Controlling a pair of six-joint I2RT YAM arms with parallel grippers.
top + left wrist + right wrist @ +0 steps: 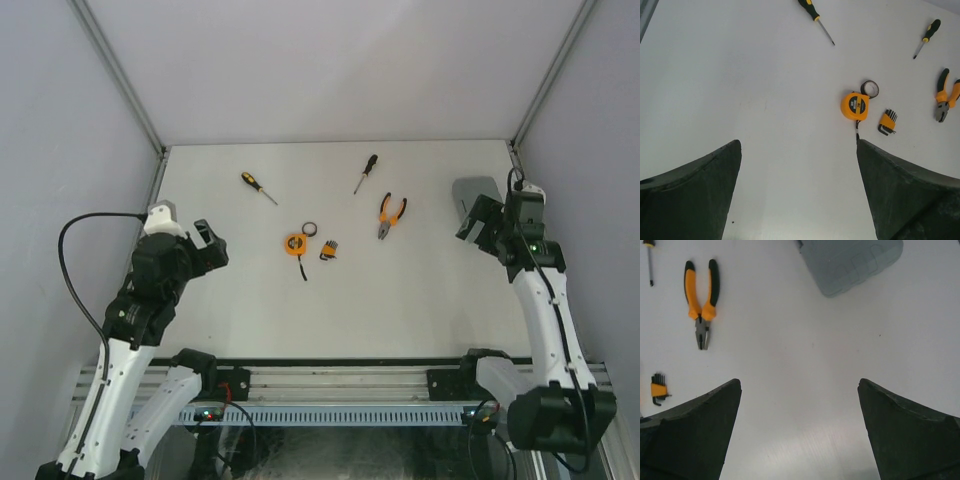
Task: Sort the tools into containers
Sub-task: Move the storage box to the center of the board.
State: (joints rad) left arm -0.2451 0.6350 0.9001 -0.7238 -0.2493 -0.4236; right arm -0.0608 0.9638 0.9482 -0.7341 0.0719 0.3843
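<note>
Several tools lie on the white table. One black-and-yellow screwdriver (258,187) (816,14) is at the back left, a second screwdriver (366,172) (926,36) further right. Orange-handled pliers (391,215) (701,300) (946,99) lie right of centre. A round orange tape measure (294,243) (855,105), a black ring (310,229) (870,89) and a hex key set (328,249) (887,122) (657,388) sit mid-table. The grey case (472,200) (850,262) lies closed at the right. My left gripper (209,245) (799,145) is open, left of the tools. My right gripper (472,222) (799,382) is open, just in front of the case.
Grey walls with metal corner posts (118,72) enclose the table on three sides. A black cable (75,260) loops off the left arm. The aluminium rail (340,380) with both arm bases runs along the near edge.
</note>
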